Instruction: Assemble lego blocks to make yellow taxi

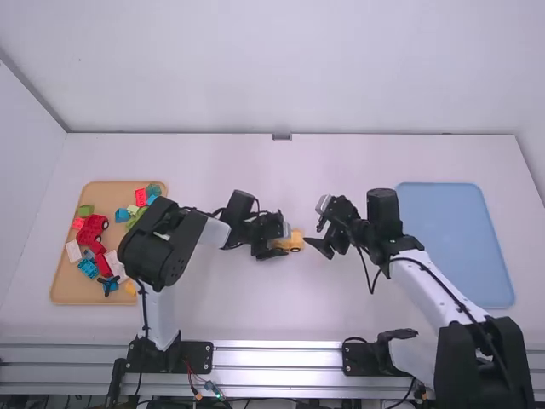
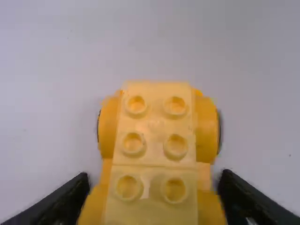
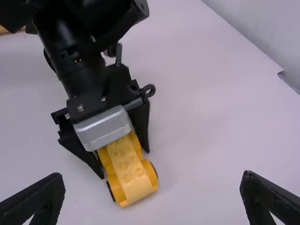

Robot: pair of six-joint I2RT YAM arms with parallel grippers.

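**Yellow taxi largely assembled, being released by left claw**

The taxi is seen near the middle of the white surface, in front of the left arm, with its wheels apparently down. Its lower body is flanked by black wheels, and its middle is topped by paler yellow bricks. A seam is seen across these bricks, which are lined up with each other; studs are seen right up to the end farther from the left claw.

The car shape can thus be judged mostly built. Whether every joint is fully pressed home cannot be told, nor whether a roof sign or another brick is wanted.

The left claw is opening around the taxi, its fingers coming away from the two sides. The right claw is held just beyond the far end, its fingers wide apart with nothing gripped.

If no brick is lacking, only a final press and perhaps a transfer would be left. For that, the blue tray at the right might be intended.

At the left, loose pieces are kept on the orange tray: a red vehicle-like piece, a green block and a small yellow piece among them. By this last, a further addition is made possible.
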